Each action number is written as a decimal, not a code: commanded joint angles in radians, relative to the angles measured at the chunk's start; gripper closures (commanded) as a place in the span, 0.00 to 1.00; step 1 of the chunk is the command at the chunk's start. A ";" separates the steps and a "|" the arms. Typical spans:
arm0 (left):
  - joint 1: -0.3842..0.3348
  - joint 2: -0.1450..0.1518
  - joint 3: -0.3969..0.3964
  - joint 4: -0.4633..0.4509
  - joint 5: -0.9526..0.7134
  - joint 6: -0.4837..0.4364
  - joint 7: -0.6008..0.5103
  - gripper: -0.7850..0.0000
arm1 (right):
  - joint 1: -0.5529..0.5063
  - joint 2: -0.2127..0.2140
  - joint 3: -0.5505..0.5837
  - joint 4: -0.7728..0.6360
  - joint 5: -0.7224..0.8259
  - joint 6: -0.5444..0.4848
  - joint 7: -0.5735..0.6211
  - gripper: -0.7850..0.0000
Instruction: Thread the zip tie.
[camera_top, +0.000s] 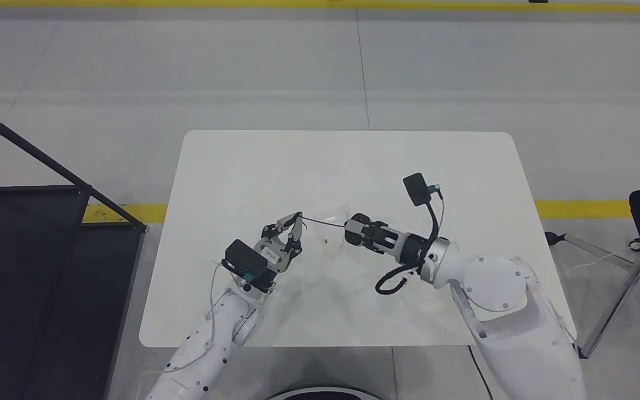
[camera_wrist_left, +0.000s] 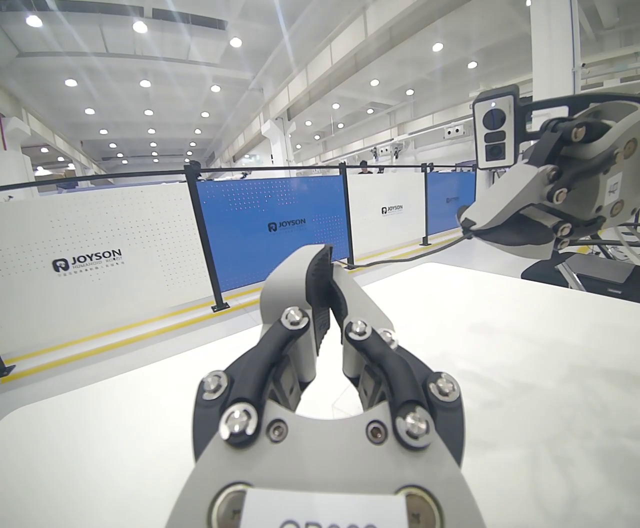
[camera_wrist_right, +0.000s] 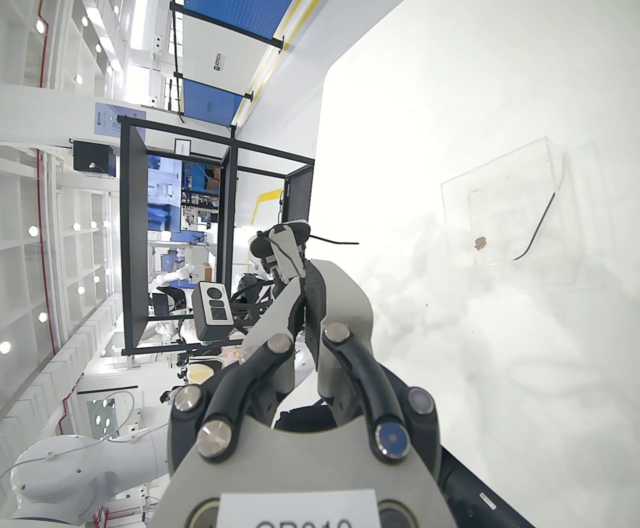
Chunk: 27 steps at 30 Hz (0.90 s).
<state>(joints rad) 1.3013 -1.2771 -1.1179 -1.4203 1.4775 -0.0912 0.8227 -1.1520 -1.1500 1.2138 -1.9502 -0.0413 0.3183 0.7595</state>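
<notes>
A thin black zip tie (camera_top: 322, 221) hangs above the middle of the white table (camera_top: 450, 170), stretched between my two grippers. My left gripper (camera_top: 295, 228) is shut on one end; in the left wrist view its pads (camera_wrist_left: 322, 280) are pressed together and the zip tie (camera_wrist_left: 410, 256) runs from them to the right gripper (camera_wrist_left: 467, 231). My right gripper (camera_top: 350, 228) is shut on the other end. In the right wrist view my right gripper (camera_wrist_right: 307, 272) points at the left gripper (camera_wrist_right: 272, 242), and a short black length of zip tie (camera_wrist_right: 340, 242) sticks out beside it.
A clear flat tray (camera_wrist_right: 500, 180) lies on the table past the grippers, holding another black zip tie (camera_wrist_right: 542, 220) and a small brown scrap (camera_wrist_right: 480, 243). A black frame stands on the floor off the table's left edge (camera_top: 60, 180).
</notes>
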 joint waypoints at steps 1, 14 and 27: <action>0.000 0.000 0.000 0.000 0.000 0.000 0.000 1.00 | -0.002 0.000 0.001 -0.001 0.003 -0.004 -0.001 1.00; 0.000 0.000 0.000 0.000 0.000 0.000 0.000 1.00 | -0.014 0.004 0.008 -0.004 0.016 -0.015 -0.009 1.00; 0.000 0.000 0.000 0.000 0.000 0.000 0.000 1.00 | 0.003 0.004 0.000 0.009 0.029 0.000 -0.014 1.00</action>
<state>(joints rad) 1.3013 -1.2771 -1.1179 -1.4203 1.4775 -0.0912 0.8227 -1.1508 -1.1457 1.2146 -1.9423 -0.0127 0.3169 0.7462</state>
